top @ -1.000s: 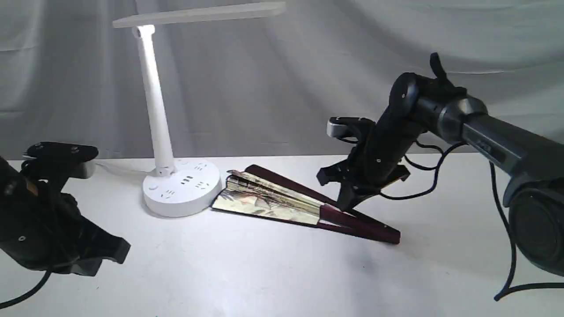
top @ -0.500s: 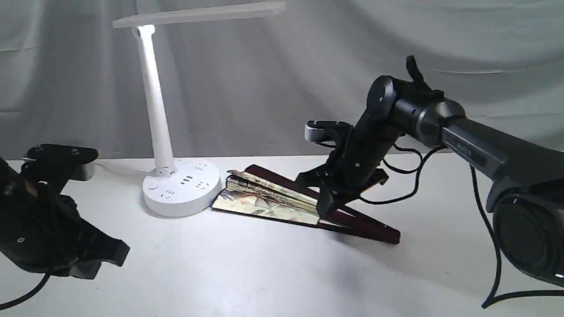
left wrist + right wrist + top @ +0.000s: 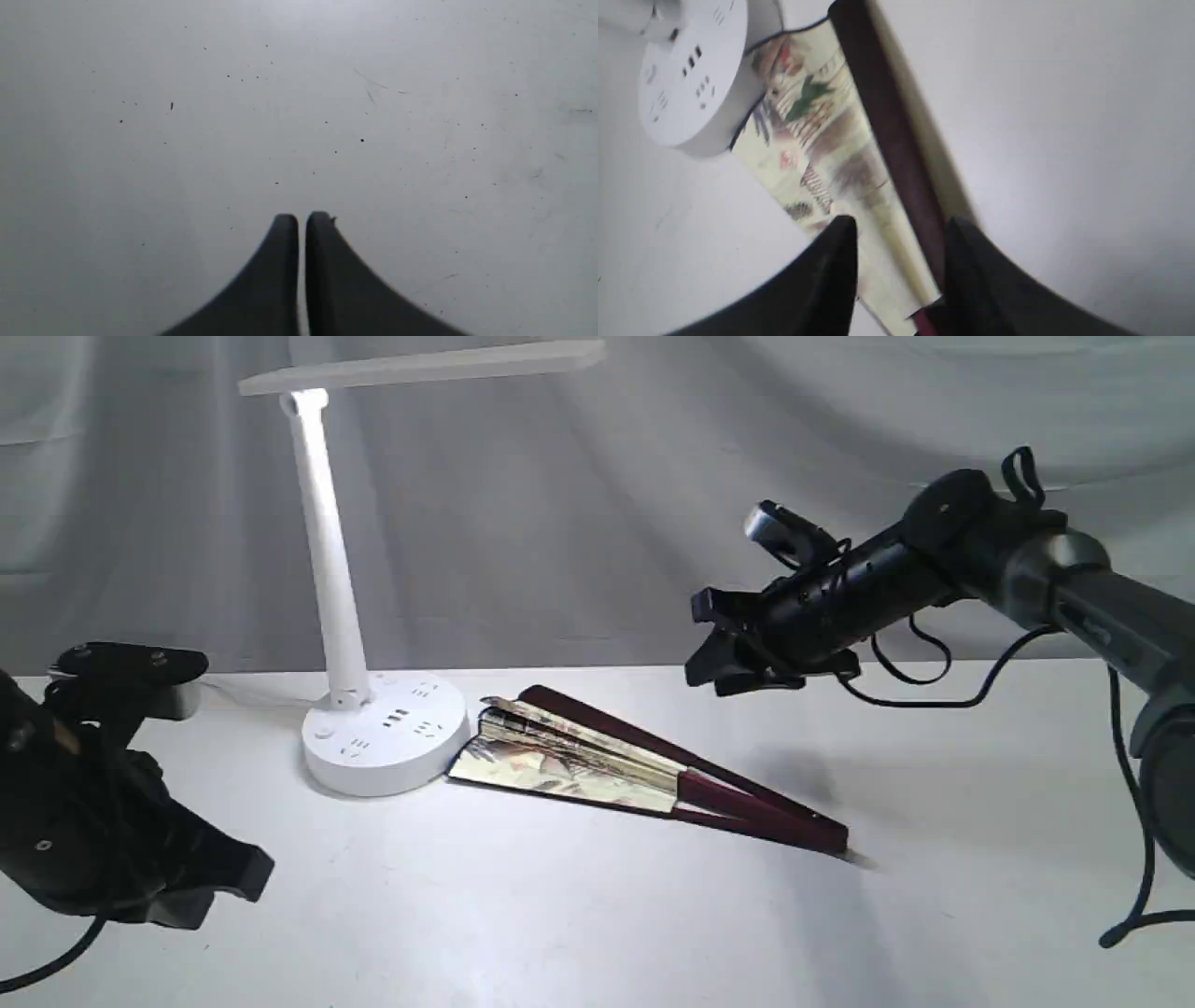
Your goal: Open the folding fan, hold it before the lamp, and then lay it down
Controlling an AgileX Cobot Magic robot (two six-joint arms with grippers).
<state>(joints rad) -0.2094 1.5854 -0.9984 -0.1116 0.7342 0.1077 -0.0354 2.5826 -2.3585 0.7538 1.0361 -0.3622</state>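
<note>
The folding fan (image 3: 597, 768) lies on the white table, partly spread, its painted leaf end touching the lamp's round base and its maroon ribs running to the pivot at the right. The white lamp (image 3: 385, 733) stands at the back left, stem upright, bar head overhead. My right gripper (image 3: 709, 644) hovers well above the fan's ribs, open and holding nothing; in the right wrist view the fan (image 3: 822, 135) and lamp base (image 3: 691, 70) lie below the open right gripper (image 3: 901, 228). My left gripper (image 3: 301, 219) is shut over bare table, low at the front left (image 3: 247, 873).
A grey cloth backdrop hangs behind the table (image 3: 560, 915). A black cable (image 3: 934, 691) loops under the right arm. The lamp's cord trails off to the left behind its base.
The right gripper was down at the fan's ribs; it has risen, swung to a more level pose and moved back right, away from the fan. The fan and the left arm have not moved.
</note>
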